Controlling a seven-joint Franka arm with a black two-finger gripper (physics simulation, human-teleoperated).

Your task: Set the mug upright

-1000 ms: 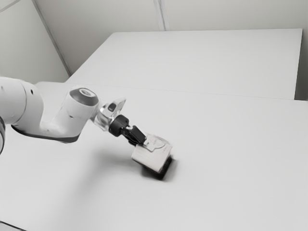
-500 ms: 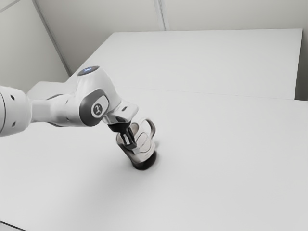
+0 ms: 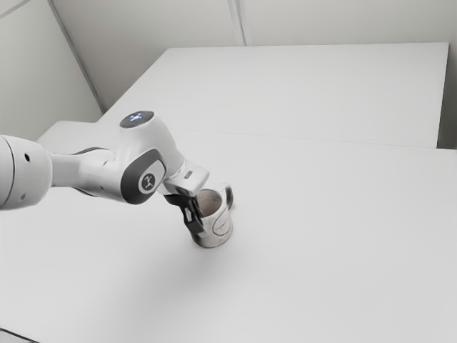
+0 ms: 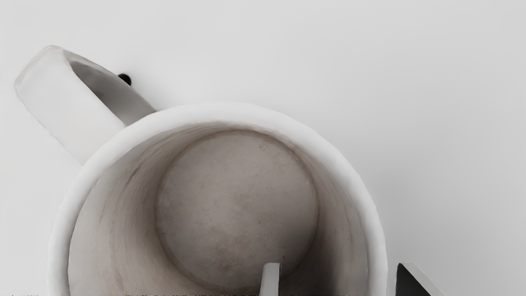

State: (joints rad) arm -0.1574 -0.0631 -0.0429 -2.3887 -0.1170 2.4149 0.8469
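Note:
The pale mug [image 3: 216, 230] stands upright on the table, its mouth facing up and its handle towards the exterior view's upper right. My black gripper [image 3: 195, 223] is at the mug's rim on the side nearer the arm. Looking down into the mug [image 4: 234, 205] in the wrist view, I see its brownish inner wall and round bottom. The gripper [image 4: 337, 280] is open astride the wall, one finger inside the mouth and the other outside, with gaps visible beside the wall. The lower parts of the fingers are partly hidden.
The white table [image 3: 321, 250] surrounds the mug, and another white surface [image 3: 285, 89] lies behind it. A small black round spot [image 4: 125, 79] shows beside the handle. A dark edge [image 3: 18, 335] crosses the exterior view's lower left corner.
The mug was held strongly tilted with its dark underside exposed, then turned towards vertical; now it stands upright. My hand turned with it, and the fingers have let go of the wall.

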